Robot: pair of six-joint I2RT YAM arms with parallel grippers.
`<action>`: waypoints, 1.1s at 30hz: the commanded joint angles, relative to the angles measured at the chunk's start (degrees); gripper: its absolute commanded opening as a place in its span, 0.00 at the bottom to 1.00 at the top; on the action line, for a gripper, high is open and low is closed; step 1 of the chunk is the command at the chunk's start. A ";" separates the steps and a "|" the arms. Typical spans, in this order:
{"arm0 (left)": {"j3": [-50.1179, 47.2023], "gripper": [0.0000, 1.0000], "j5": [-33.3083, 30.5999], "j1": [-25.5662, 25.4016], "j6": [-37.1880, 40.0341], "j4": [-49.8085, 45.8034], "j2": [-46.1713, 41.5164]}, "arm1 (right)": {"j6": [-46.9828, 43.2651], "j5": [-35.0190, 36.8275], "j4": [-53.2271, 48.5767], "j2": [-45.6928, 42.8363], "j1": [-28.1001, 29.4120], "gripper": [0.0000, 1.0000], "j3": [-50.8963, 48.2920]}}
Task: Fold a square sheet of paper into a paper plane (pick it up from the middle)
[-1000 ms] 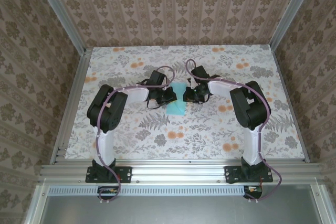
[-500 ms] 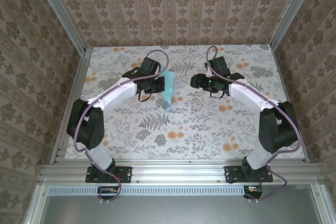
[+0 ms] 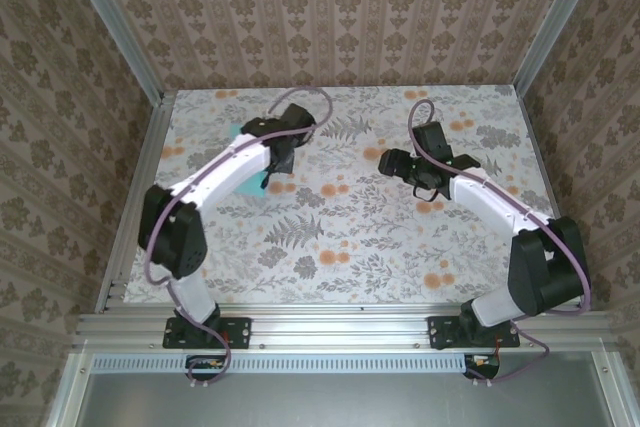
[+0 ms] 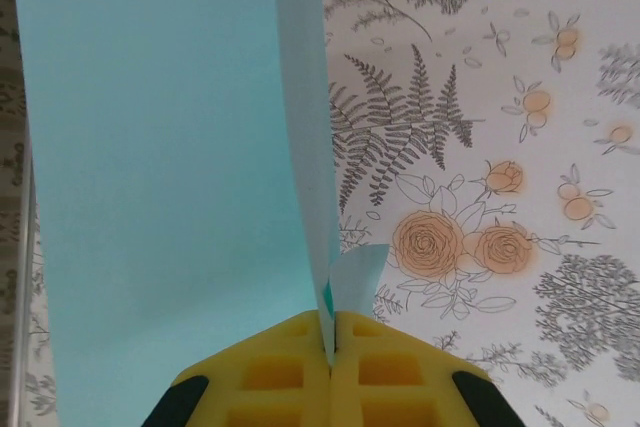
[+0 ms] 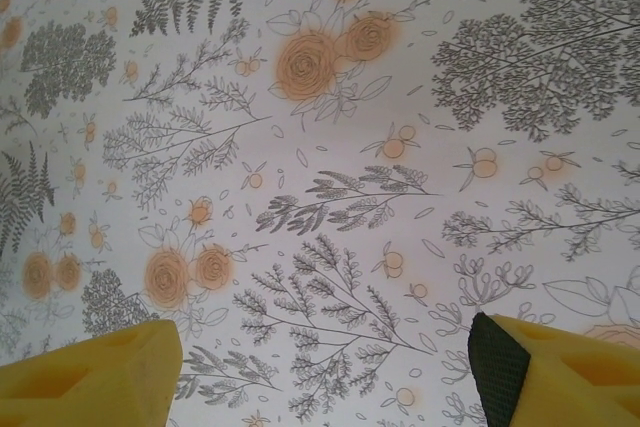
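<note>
**Left gripper** (image 4: 328, 352): pads (image 4: 270, 372) clenched on a fold of the sheet (image 4: 170, 177), pinched edge-on between them. From the pinch the sheet runs ahead of the jaws. A broad flat panel spreads to the gripper's left, a thin layer stands edge-on straight ahead, and a small flap curls just to the right. The table (image 4: 520, 147) lies beyond. Whether the sheet's far edge touches it cannot be told.

**Right gripper** (image 5: 325, 387): released, jaws wide, nothing between them.

**Step, as judged:** mid-fold. One arm holds the sheet and no dart shape is formed yet. The next move probably calls for laying the sheet flat and bringing the right gripper across to pin or crease it, gently enough not to tear at the pinch.

**Pose:** the left arm (image 3: 225, 172) stretches toward the table's far left. The right arm (image 3: 490, 202) reaches forward with its forearm angled inward, its gripper well apart from the sheet.
</note>
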 commanded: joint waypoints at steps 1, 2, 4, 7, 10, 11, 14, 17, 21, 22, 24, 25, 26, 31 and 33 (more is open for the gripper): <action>2.32 0.05 -6.97 -3.33 -1.46 -3.49 7.91 | 1.64 2.84 -0.66 -2.65 -0.64 0.78 -1.45; 3.22 0.05 -7.43 -4.03 -1.89 -3.49 9.83 | 1.74 3.10 -0.92 -3.09 -0.79 0.78 -1.63; 4.74 0.04 -8.21 -5.55 -2.48 -3.09 13.51 | 1.82 3.49 -1.60 -3.94 -1.22 0.79 -1.99; 6.86 0.04 -7.54 -7.76 -2.99 -2.90 17.52 | 2.10 4.15 -2.81 -5.66 -1.97 0.79 -2.54; 8.42 0.04 -5.22 -10.00 -3.26 -2.56 20.25 | 2.56 4.60 -3.26 -7.18 -3.15 0.79 -3.59; 8.72 0.04 -4.12 -10.60 -3.30 -2.23 20.87 | 2.76 4.63 -3.24 -7.53 -3.55 0.79 -3.91; 10.24 0.06 -1.27 -12.64 -3.50 -1.73 22.73 | 3.20 4.61 -3.10 -8.30 -4.49 0.79 -4.82; 12.13 0.07 0.04 -14.19 -3.25 -2.02 24.36 | 3.47 4.35 -3.26 -8.48 -5.14 0.79 -5.06; 12.38 0.12 3.32 -14.55 -2.99 -0.91 25.08 | 3.74 4.26 -3.41 -8.53 -5.69 0.79 -5.21; 12.30 0.14 4.20 -14.47 -2.95 -0.66 25.01 | 3.78 4.22 -3.41 -8.57 -5.82 0.79 -5.26; 12.16 0.19 6.81 -14.54 -2.27 0.26 24.61 | 4.03 4.03 -3.42 -8.71 -6.03 0.79 -5.41; 12.02 0.23 8.46 -14.49 -1.96 0.67 24.26 | 4.04 3.97 -3.34 -8.76 -6.14 0.79 -5.44; 12.05 0.26 10.13 -14.51 -1.78 1.18 23.86 | 4.06 3.83 -3.26 -8.86 -6.20 0.79 -5.53; 12.32 0.40 20.43 -14.28 -0.82 3.53 18.75 | 3.98 2.25 -2.63 -8.73 -6.30 0.79 -5.62; 12.39 0.45 25.17 -13.91 -0.75 4.73 15.18 | 3.49 0.43 -2.00 -8.34 -6.29 0.79 -5.83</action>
